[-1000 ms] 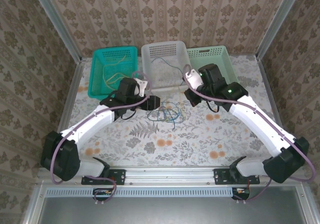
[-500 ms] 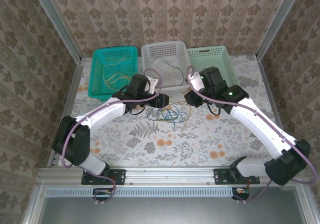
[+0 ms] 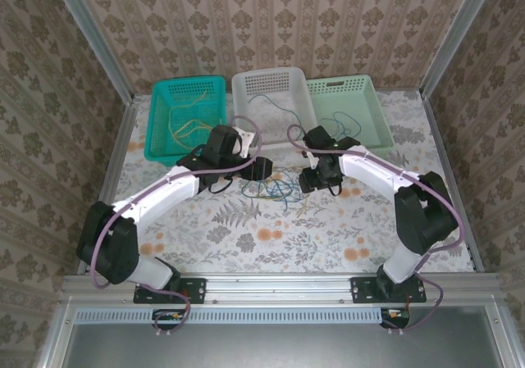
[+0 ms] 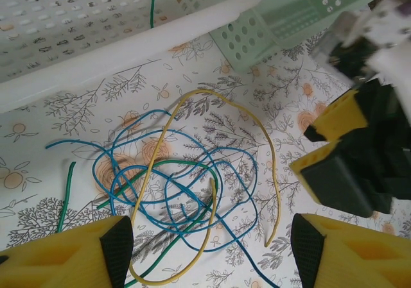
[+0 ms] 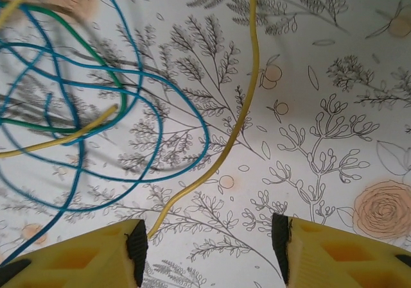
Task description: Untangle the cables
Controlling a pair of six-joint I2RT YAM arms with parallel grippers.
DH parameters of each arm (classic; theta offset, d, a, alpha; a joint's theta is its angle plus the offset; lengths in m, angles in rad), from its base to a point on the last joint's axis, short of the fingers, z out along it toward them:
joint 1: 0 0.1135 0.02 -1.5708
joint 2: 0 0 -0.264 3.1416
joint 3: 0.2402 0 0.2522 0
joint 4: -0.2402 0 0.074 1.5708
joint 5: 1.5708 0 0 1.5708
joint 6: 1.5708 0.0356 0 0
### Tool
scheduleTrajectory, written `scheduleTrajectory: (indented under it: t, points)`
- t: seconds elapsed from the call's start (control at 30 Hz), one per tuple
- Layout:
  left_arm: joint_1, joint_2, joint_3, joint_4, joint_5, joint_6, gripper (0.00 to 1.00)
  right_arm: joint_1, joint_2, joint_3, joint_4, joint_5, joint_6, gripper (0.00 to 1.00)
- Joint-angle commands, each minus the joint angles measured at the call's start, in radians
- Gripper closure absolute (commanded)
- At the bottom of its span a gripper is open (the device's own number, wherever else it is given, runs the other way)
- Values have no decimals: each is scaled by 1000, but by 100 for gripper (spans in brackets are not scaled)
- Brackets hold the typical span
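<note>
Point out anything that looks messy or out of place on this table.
The cables lie knotted in a heap before the white basket: blue, yellow and green strands looped through one another. The left claw and right claw hover open beside it.

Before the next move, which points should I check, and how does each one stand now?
1. Left gripper fingers open: ok.
2. Right gripper fingers open, holding nothing: ok.
3. Yellow cable end beside right gripper: ok.
4. Blue cables and green cable separated from yellow: not ok, they cross.
5. Yellow cable free of knots: cannot tell.
6. Grippers apart from each other: ok, though close.
</note>
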Motion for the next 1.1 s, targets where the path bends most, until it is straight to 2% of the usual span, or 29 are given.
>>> scheduleTrajectory:
  t: [0.0, 0.23, 0.37, 0.43, 0.57, 0.6, 0.8, 1.07]
  points:
    - [-1, -22, -21, -23, -24, 22, 31, -13, 37, 9, 15, -19, 65, 43]
    - [1, -24, -21, -21, -24, 22, 30, -23, 111, 8, 70, -64, 110, 44]
    - [2, -26, -24, -22, -27, 20, 30, -23, 149, 7, 98, -105, 126, 51]
    - [2, -29, -27, -21, -27, 20, 30, -22, 162, 3, 98, -109, 124, 62]
    - [5, -43, -34, -27, -35, 21, 30, -23, 117, -21, 100, -83, 102, 98]
    - [7, -44, -37, -28, -35, 23, 30, -21, 89, -32, 106, -80, 94, 100]
    - [11, -46, -52, -10, -31, 12, 30, 30, -175, -73, 122, 43, 10, 100]
    - [10, -47, -62, 30, 4, -3, 30, 33, -480, -167, 289, 103, 129, 100]
